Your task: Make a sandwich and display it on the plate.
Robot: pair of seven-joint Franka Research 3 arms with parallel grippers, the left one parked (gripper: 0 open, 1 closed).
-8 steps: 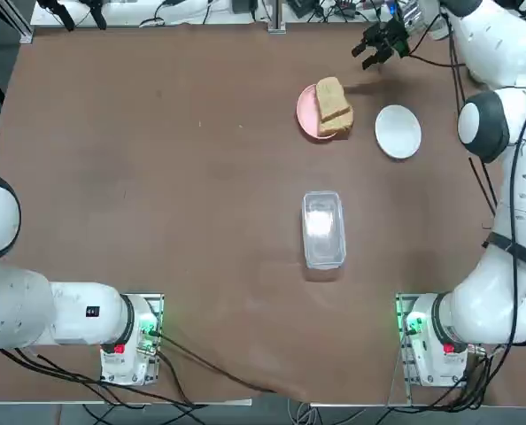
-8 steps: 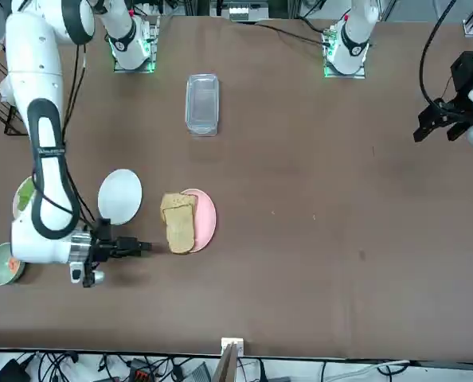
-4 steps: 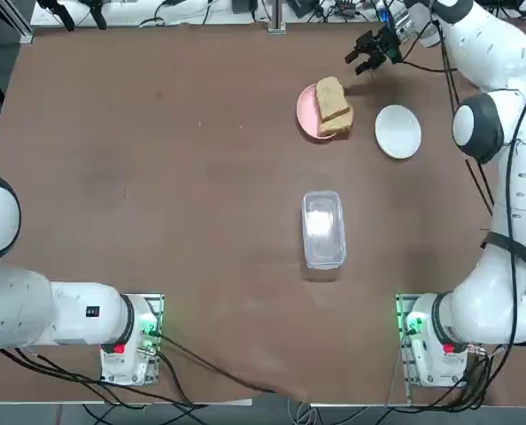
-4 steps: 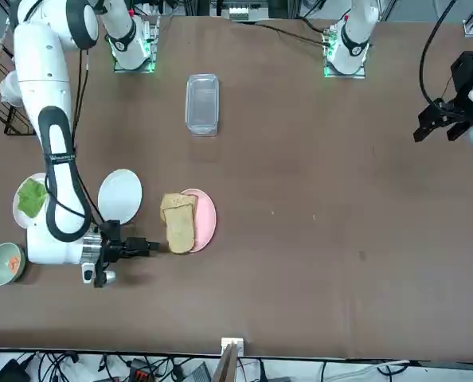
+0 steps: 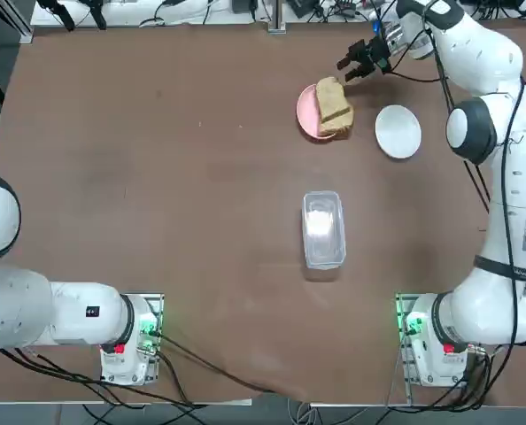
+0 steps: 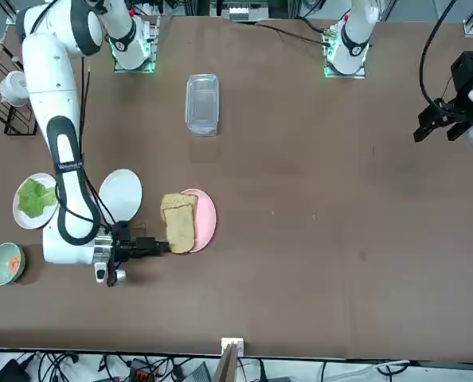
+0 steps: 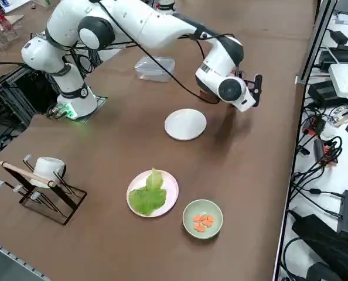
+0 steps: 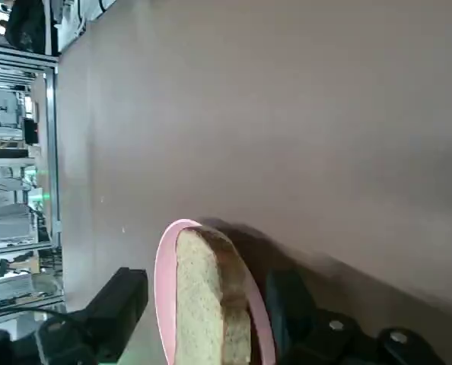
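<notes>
The right arm stretches far across the table, its wrist bent level, and the right gripper [image 5: 350, 66] hangs low with fingers [image 8: 119, 304] apart, seemingly just clear of the tabletop.

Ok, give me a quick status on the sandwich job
Right gripper jaws open, level at the bread slices on the pink plate. White plate bare. Nothing in the way.

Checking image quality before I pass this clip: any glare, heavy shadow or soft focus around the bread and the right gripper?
Top view: even light, white plate bright yet readable. Front view: right gripper, jaws open, sharp beside the bread. Right wrist view: the near fingers are dark and soft, and a shadow lies beside the pink plate.
</notes>
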